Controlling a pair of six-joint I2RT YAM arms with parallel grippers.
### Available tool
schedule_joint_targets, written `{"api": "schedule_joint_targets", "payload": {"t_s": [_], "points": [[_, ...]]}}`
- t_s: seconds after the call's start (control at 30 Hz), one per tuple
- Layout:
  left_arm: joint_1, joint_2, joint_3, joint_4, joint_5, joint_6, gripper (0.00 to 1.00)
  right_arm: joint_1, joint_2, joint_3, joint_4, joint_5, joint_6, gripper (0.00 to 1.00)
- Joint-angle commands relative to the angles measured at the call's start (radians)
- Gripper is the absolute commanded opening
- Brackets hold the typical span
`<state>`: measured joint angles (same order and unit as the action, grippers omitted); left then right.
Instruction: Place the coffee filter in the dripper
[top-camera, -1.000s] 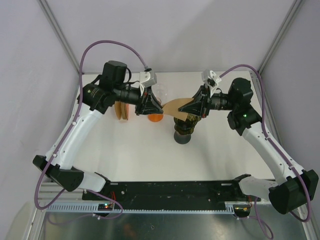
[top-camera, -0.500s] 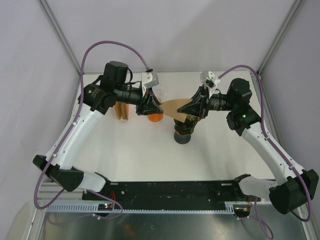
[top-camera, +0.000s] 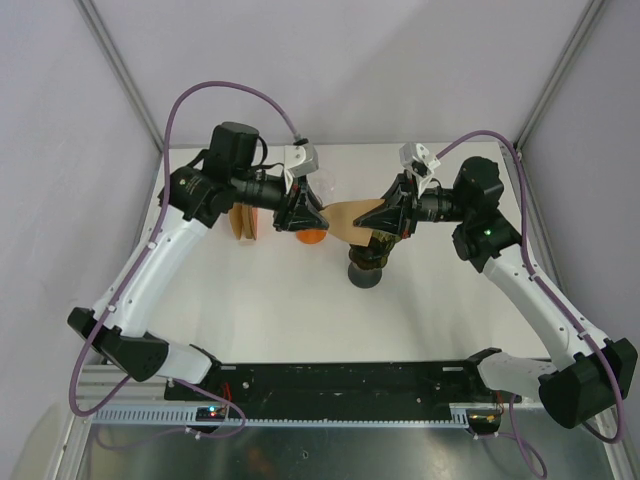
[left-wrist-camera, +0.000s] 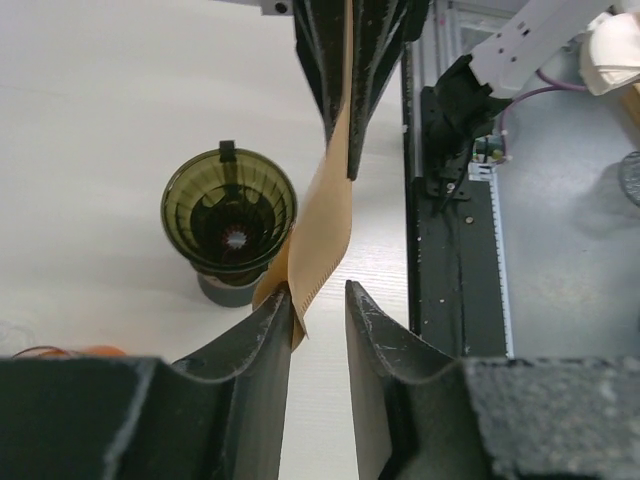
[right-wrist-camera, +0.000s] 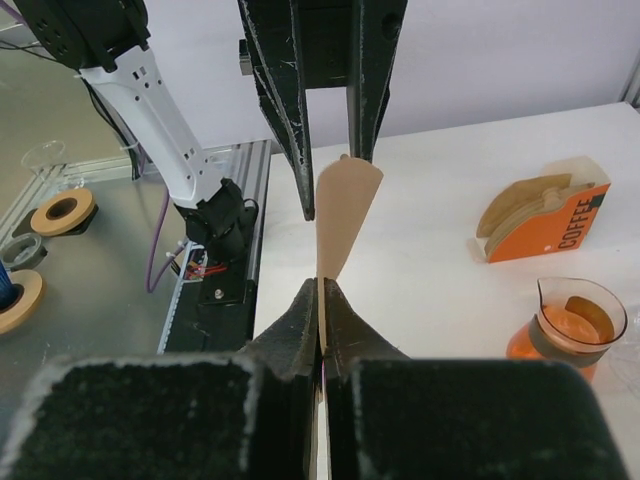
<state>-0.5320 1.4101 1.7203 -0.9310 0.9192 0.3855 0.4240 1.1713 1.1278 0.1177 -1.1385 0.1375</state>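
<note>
Even, diffuse overhead light keeps all three views bright, the white table (top-camera: 300, 300) showing only soft, faint shadows beneath the arms and no harsh glare, while in both wrist views the near fingers (left-wrist-camera: 250, 345) loom dark and slightly soft-focused, with the coffee filter (right-wrist-camera: 340, 215) and dripper (left-wrist-camera: 229, 208) beyond them crisp.

The word "COFFEE" is being shown in dark capitals, running up the orange front of the filter box (right-wrist-camera: 545, 225) in the right wrist view. No other text, number or sign is being made out.
</note>
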Motion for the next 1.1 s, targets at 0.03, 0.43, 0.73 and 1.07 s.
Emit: {"api": "schedule_joint_targets", "payload": {"t_s": [0.03,0.43,0.73,1.07], "points": [[-0.012,0.005,0.039,0.011,0.111,0.018,0.29,0.003,-0.006,0.024,0.051,-0.014,0.007,0.0],[-0.017,0.004,0.036,0.011,0.086,0.058,0.26,0.008,-0.025,0.025,0.04,-0.037,-0.008,0.0],[-0.03,-0.008,0.027,0.011,0.144,0.036,0.17,0.014,-0.03,0.025,0.012,0.097,-0.026,0.0],[-0.049,-0.002,0.014,0.011,0.099,0.046,0.15,0.031,-0.033,0.025,0.036,0.114,-0.017,0.0]]}}
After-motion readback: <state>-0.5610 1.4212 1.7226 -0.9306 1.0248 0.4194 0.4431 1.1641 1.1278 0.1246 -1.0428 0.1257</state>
